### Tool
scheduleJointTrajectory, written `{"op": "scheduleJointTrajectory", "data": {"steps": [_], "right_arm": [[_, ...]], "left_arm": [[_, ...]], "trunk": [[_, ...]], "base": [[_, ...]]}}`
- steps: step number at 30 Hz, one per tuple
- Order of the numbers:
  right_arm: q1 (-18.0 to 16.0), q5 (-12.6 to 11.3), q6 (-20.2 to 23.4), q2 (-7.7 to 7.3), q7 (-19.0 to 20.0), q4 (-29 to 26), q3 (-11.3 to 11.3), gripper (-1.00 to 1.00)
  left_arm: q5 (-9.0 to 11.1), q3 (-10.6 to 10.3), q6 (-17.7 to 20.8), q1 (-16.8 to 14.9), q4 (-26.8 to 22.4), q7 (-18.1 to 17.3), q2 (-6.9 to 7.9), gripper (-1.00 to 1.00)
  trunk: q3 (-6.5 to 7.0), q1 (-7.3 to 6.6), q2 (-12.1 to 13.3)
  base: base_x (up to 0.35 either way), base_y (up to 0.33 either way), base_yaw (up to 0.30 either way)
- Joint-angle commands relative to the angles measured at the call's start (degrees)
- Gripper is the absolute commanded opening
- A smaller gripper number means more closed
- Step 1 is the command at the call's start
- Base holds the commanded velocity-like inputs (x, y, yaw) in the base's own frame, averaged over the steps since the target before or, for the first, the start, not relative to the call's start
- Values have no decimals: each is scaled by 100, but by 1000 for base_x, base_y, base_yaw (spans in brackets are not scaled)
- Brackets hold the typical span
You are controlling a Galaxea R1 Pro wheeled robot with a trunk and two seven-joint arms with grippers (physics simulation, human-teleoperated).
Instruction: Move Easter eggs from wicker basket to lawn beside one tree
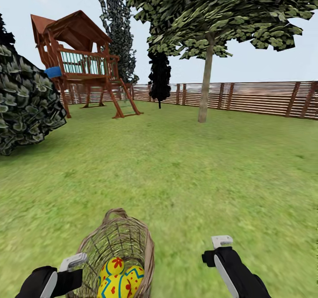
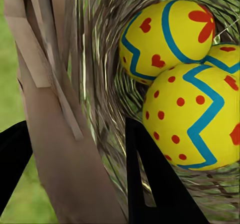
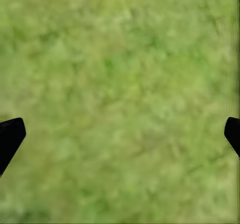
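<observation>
The wicker basket (image 1: 119,238) is at the bottom of the head view, upright with its mouth facing up. Three yellow Easter eggs lie inside: one with red hearts (image 2: 167,34), one dotted with a blue zigzag (image 2: 195,119), and a third (image 2: 227,57) half hidden behind them. They also show in the head view as an egg cluster (image 1: 118,280). My left gripper (image 2: 75,126) is shut on the basket's rim wall (image 2: 60,149), one finger inside and one outside. My right gripper (image 3: 122,129) hangs open over the lawn (image 1: 198,178). A pale-trunked tree (image 1: 205,85) stands ahead to the right.
A wooden playhouse (image 1: 81,63) with a ladder stands at the back left. A large dark bush (image 1: 26,108) is close on the left. A thin black-leaved tree (image 1: 160,74) is by the slatted fence (image 1: 251,97). Open grass lies between me and the tree.
</observation>
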Motion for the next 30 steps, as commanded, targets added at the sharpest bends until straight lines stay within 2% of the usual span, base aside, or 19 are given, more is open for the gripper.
{"op": "scheduleJointTrajectory", "data": {"steps": [1,9,14,22,30], "right_arm": [[-6,-64,18,-5,-56,-4,25,100],[-6,-67,27,-3,-57,2,15,100],[-6,-67,27,-2,-57,5,23,100],[-6,-73,27,-2,-57,5,21,100],[-6,-77,27,-1,-57,5,32,100]], "left_arm": [[-33,13,27,-2,-7,-37,0,-100],[-31,22,19,-2,-33,-37,9,-100],[-42,31,27,-2,-38,-37,151,-100],[-24,31,27,-2,-25,-41,150,-100],[-24,31,27,-2,-25,-46,149,-100]], "trunk": [[-6,3,-3],[-6,3,-3],[-6,3,-3],[-6,3,-3],[-6,3,-3]], "base": [[343,0,-296],[343,0,-300],[343,0,-300],[343,0,-290],[343,0,-21]]}}
